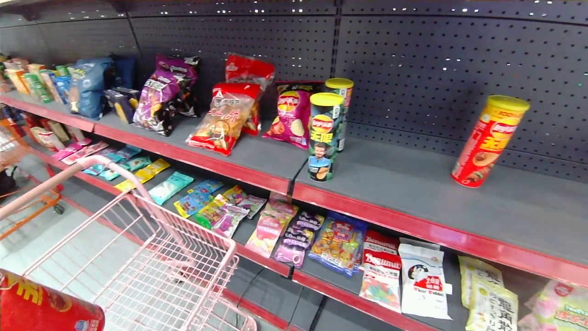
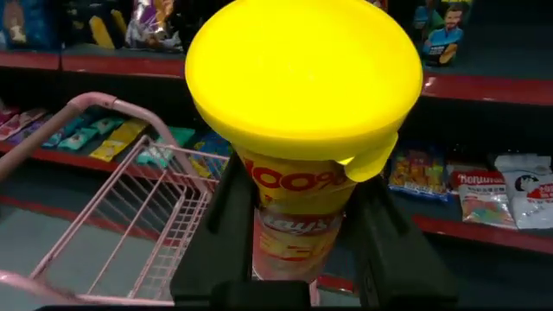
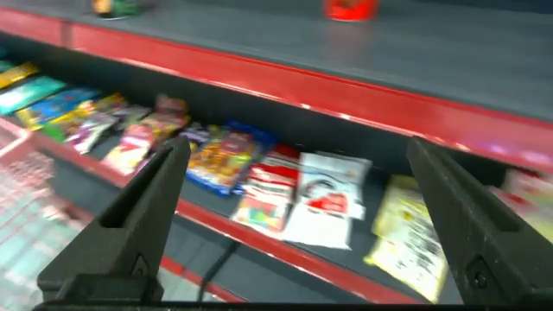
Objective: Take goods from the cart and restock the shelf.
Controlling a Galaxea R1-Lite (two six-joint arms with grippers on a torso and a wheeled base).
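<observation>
Left gripper [image 2: 302, 238]: pinching red chip can [image 2: 302, 82], yellow lid toward wrist camera, over pink cart [image 2: 130, 186] corner. Head view: same can at lower-left frame edge, just beside cart rim.
Upper shelf [image 1: 413, 184]: bare grey stretch between 2 green cans [image 1: 324, 135] and 1 standing red can [image 1: 489, 140]; red front lip [image 1: 367, 209] along edge.
Right gripper [image 3: 298, 147]: fingers spread wide, nothing between, facing snack bags [image 3: 320, 199] on lower shelf.

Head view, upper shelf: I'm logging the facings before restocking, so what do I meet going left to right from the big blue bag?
Blue bag → dark box → purple bag → red snack bag → magenta chip bag → green-labelled can → red can.
</observation>
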